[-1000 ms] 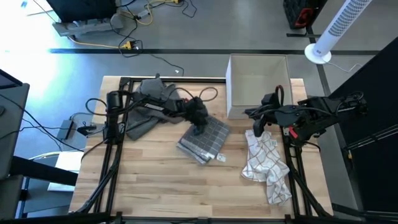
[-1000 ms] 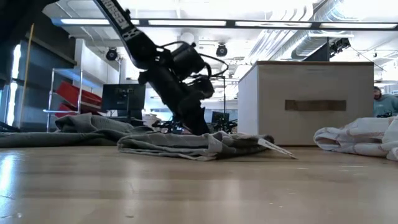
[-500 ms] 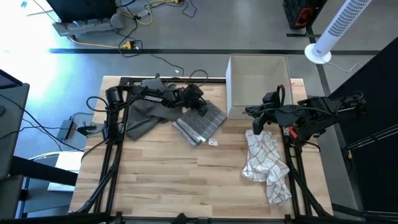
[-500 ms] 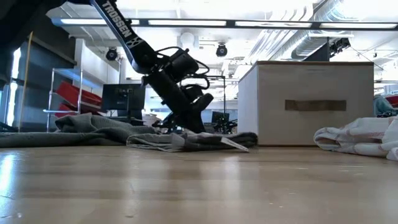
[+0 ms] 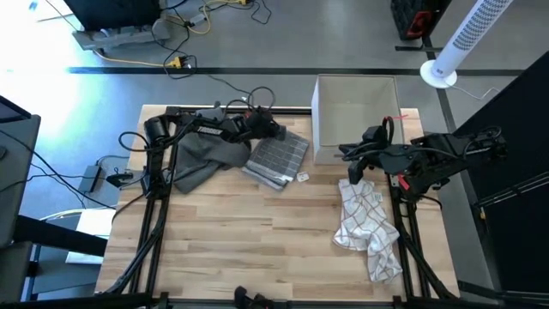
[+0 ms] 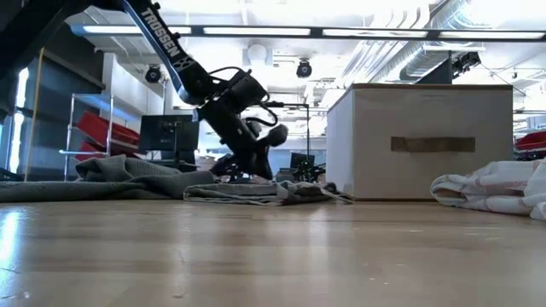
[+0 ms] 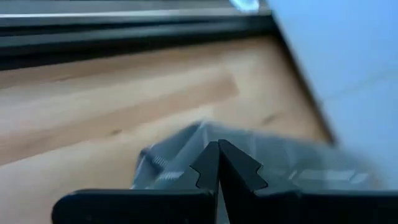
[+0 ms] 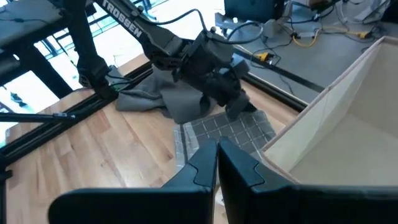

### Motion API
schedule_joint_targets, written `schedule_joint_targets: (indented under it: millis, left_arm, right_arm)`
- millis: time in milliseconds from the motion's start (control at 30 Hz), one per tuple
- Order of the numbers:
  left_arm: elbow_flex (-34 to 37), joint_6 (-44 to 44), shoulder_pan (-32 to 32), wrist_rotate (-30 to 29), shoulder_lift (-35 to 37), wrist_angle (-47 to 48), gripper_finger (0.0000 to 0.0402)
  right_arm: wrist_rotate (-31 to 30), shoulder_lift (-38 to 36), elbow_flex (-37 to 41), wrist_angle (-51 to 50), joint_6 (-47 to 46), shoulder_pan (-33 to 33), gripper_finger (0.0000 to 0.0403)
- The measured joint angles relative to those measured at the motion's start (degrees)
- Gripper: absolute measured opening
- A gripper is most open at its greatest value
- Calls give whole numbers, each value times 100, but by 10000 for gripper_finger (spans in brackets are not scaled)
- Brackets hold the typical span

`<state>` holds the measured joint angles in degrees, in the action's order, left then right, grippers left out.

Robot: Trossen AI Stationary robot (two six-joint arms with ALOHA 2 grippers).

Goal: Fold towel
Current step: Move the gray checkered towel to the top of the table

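A folded grey checked towel (image 5: 276, 160) lies near the table's far edge, just left of a white box (image 5: 354, 116). The left gripper (image 5: 273, 131) rests at the towel's far edge, fingers pressed together. The right gripper (image 5: 346, 155) waits above a crumpled white cloth (image 5: 366, 225), fingers also together.

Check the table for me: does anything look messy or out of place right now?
Nothing is spilled or damaged. The grey checked folded towel lies askew beside the white box, and a crumpled white patterned towel lies near the table's right edge.
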<state>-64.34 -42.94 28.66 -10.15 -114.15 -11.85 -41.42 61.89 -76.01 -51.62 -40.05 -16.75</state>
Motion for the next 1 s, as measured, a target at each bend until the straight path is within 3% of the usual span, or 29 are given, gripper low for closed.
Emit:
schedule_joint_targets:
  millis: [133, 267, 467, 600, 800, 1000]
  left_arm:
    - [0, -76, 78, 55, 17, -508, 0]
    - [2, 1235, 38, 987, 450, -344, 0]
    - [-11, 3932, -549, 1520, 1249, 1449, 0]
    - [-5, 4769, -698, 1729, 1212, 3060, 0]
    - [-7, 5000, -699, 1851, 621, 3320, 0]
    - [-102, 4239, -737, 1880, 96, 2907, 0]
  right_arm:
    - [-35, -4, 0, 0, -1, 0, 0]
    - [15, -4, 0, -2, -25, -2, 0]
    - [51, -4, 0, -2, 5, -2, 0]
    - [-43, -4, 0, -6, 155, -2, 0]
    - [-167, -4, 0, -56, 296, 24, 0]
    - [-116, -4, 0, -94, 256, 66, 0]
